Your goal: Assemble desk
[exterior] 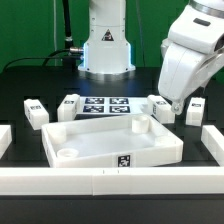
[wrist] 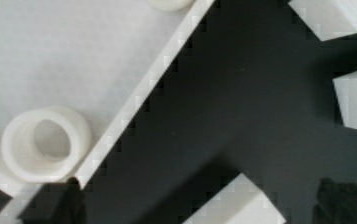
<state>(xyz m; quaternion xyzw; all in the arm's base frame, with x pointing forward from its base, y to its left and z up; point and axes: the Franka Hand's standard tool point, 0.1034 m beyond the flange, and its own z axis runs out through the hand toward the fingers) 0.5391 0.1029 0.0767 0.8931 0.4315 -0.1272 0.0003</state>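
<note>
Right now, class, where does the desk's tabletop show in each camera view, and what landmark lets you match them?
Exterior view: the tabletop lies centre foreground, in front of the marker board.
Wrist view: the tabletop is the wide white surface edged by the black table.
Shared landmark: a round socket in a tabletop corner; which corner the wrist view shows is unclear.

The marker board (exterior: 100, 105) lies on the black table (exterior: 30, 82), white border rails (exterior: 60, 181) edging it.

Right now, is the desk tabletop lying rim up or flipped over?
Rim up. In the exterior view the tabletop lies flat, its raised rim walling a recessed inside; round sockets show in the corners.
</note>
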